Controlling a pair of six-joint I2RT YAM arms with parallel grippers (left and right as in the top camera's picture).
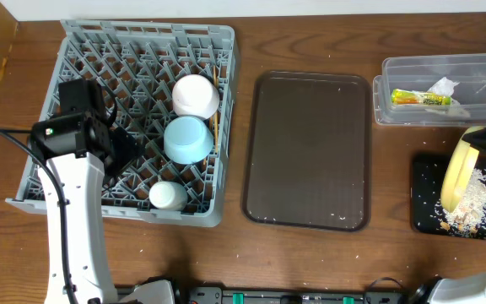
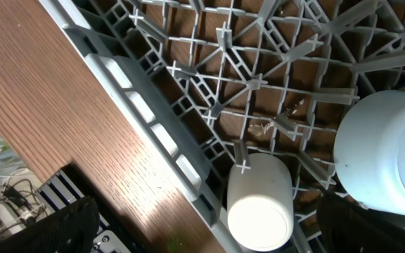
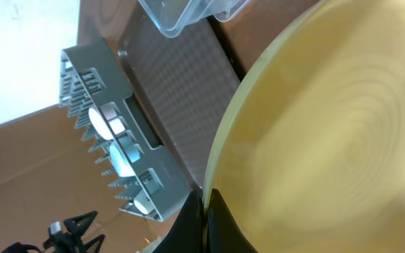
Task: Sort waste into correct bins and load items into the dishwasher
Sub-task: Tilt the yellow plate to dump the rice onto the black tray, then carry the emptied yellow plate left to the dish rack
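Right claw (image 3: 204, 214) clamped on tilted round yellow plate (image 1: 458, 173), left claw (image 2: 209, 218) spread wide over grey gridded plastic rack (image 1: 142, 30)

The grey rack (image 1: 78, 34) sits at the table's left. In it are the white bowl (image 1: 196, 95) and, just in front of it, the light blue bowl (image 1: 186, 138), both bottoms up. The small white cup (image 1: 168, 196) is near the front wall, and the thin chopsticks (image 1: 213, 118) lie along the right wall. At far right, the clear tub (image 1: 395, 67) holds the green-and-yellow wrapper (image 1: 420, 99) and the crumpled tissue (image 1: 443, 86). My right gripper (image 3: 204, 214) pinches the yellow plate (image 1: 458, 173) by its rim, tipped on edge over the black tray (image 1: 424, 211), where pale crumbs (image 1: 477, 198) lie.
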